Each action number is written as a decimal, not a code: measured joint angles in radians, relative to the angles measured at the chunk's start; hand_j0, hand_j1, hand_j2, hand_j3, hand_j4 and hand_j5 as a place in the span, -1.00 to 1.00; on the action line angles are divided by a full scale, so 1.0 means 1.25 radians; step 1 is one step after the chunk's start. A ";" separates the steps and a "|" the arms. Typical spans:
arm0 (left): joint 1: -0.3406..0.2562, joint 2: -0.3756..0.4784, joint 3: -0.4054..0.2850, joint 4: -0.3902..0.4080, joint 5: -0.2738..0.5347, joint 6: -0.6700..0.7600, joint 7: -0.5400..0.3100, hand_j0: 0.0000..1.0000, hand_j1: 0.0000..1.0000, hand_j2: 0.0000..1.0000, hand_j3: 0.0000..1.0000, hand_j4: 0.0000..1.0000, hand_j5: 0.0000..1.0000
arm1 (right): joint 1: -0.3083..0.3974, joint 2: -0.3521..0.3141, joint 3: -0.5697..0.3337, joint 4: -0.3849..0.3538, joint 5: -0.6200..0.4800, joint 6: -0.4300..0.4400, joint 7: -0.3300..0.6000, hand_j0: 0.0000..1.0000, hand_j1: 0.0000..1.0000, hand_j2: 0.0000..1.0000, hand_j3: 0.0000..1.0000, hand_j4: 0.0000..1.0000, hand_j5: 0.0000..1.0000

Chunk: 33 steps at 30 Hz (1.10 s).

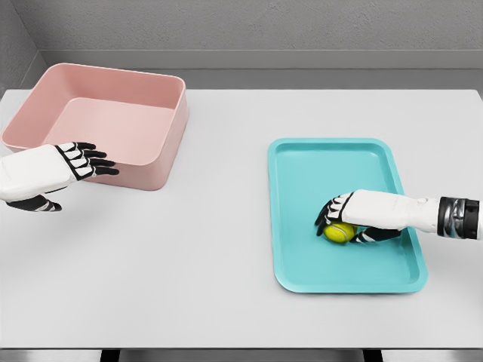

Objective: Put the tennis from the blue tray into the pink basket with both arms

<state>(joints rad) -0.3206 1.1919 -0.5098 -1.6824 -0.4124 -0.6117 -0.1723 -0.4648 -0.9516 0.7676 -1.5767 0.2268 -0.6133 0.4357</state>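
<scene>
In the head view, the tennis ball [339,232] lies on the floor of the blue tray [302,162], just to the near side of the tray's middle. The right hand [355,219] reaches in from the right and covers the ball from above. Its fingers [326,215] curl down over the ball's far-left side and its thumb sits low at the near right. The hand looks closed around the ball, but the ball appears to rest on the tray, so I judge this to be the grasping step, with the lift not yet begun.

To do it well, the fingers and thumb should press on opposite sides of the ball through its middle. A ball squeezed off-centre tends to squirt out and roll across the smooth tray. The grip ought to be firm before any lift, and the lift should go straight up so the ball clears the tray's low rim.

The left hand [75,162] hovers at the left with its fingers extended and relaxed, holding nothing. Its fingertips lie just in front of the near wall of the pink basket [162,113], and I cannot tell if they touch it. The basket stands well apart from the tray on the white table [226,264]. A handover near the middle looks the likely way to bring in both arms, so the left palm should be ready to receive.
</scene>
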 measured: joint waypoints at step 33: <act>0.000 0.000 0.000 -0.008 0.000 0.000 0.000 1.00 1.00 1.00 1.00 1.00 1.00 | -0.082 0.030 -0.069 -0.130 -0.008 0.000 0.037 -0.01 -0.01 -0.01 -0.01 -0.01 -0.01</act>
<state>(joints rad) -0.3206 1.1919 -0.5103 -1.6919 -0.4126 -0.6117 -0.1723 -0.5676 -0.9142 0.6819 -1.7395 0.2167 -0.6134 0.4817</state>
